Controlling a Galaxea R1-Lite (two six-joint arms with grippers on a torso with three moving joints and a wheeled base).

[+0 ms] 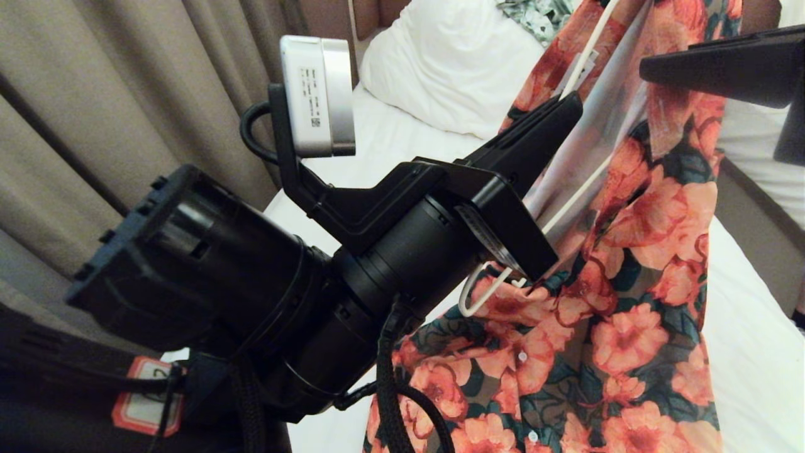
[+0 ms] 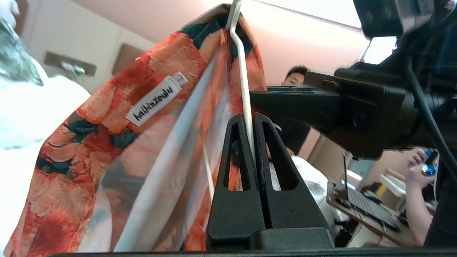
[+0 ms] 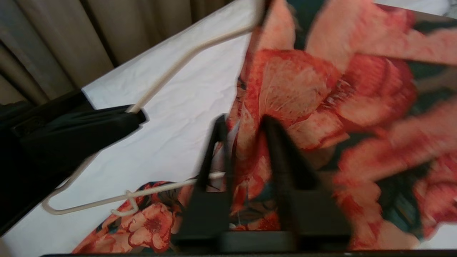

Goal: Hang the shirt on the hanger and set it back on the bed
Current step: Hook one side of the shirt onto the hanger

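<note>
Curtains left, bed (image 1: 402, 151) below. Your left claw (image 1: 556, 110) pinches the hanger (image 1: 582, 66); your right claw (image 3: 246, 142), part-open, straddles the shirt (image 1: 629, 302). Let go now and that shoulder could slide off the wire.

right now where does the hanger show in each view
Head view: hanger, upper middle, clamped by the left gripper.
Left wrist view: centre, running up between the fingers.
Right wrist view: left half, one end bare over the bed.
Shared landmark: the floral shirt.
</note>
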